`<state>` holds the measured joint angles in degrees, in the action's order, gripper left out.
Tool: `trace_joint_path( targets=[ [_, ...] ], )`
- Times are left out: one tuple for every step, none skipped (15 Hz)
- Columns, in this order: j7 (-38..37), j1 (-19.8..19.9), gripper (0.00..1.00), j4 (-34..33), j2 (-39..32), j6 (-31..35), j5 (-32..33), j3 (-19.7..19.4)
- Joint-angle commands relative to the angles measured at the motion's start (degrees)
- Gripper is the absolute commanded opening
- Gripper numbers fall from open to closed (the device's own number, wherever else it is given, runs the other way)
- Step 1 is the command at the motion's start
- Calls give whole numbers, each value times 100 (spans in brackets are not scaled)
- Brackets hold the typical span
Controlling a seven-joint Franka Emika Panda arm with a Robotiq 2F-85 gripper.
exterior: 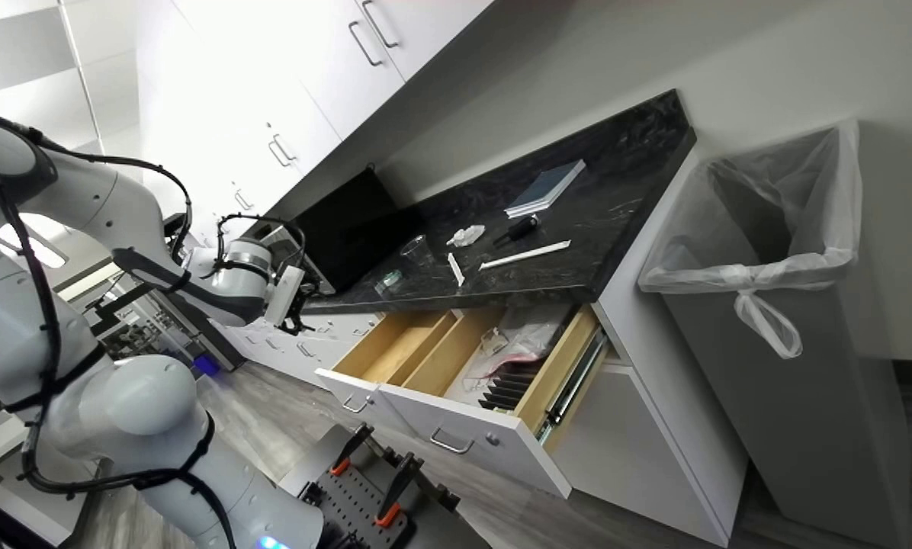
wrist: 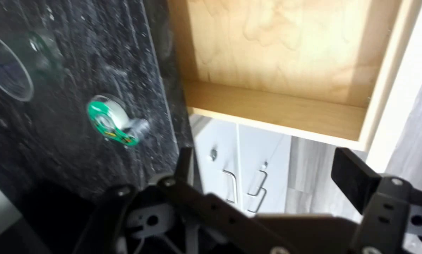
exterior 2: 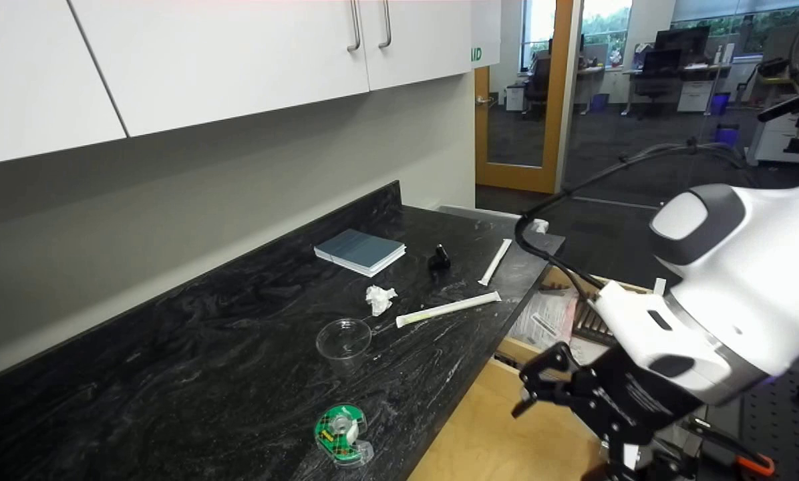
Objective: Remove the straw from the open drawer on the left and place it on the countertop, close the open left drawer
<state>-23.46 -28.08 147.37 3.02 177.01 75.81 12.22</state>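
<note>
Two white paper-wrapped straws lie on the black countertop (exterior: 624,175): a longer-looking one (exterior: 525,255) and another one (exterior: 456,269). Both also show in an exterior view, at the countertop's edge side (exterior 2: 448,309) and farther off (exterior 2: 495,261). The left drawer (exterior: 391,358) stands open with a bare wooden interior; its visible part in the wrist view (wrist: 274,109) holds no straw. My gripper (wrist: 264,158) is open with nothing between its fingers. It hangs beside the countertop's front edge, near the left drawer's far side wall, and also shows in an exterior view (exterior: 297,329).
An adjacent open drawer (exterior: 456,438) holds plastic bags and a black slotted organizer. On the countertop are a green tape dispenser (exterior 2: 341,427), clear cup (exterior 2: 344,339), crumpled paper (exterior 2: 379,299), black object (exterior 2: 439,258) and blue book (exterior 2: 361,248). A lined bin (exterior: 791,366) stands beside the cabinets.
</note>
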Motion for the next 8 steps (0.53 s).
trace_joint_path(
  targets=[
    [145, -117, 100, 44, 0, 16, -201, 90],
    [173, -185, 100, 54, -3, 9, -272, 136],
    [164, -187, 100, 54, -9, 8, -272, 143],
    [165, -168, 100, 54, -18, 8, -270, 129],
    [165, -153, 100, 54, -22, 8, -269, 109],
    [165, -150, 100, 54, -23, 8, -269, 101],
    [376, -227, 100, 0, -135, -49, -271, 170],
    [759, -390, 100, 83, -222, -278, -538, 296]
  ],
)
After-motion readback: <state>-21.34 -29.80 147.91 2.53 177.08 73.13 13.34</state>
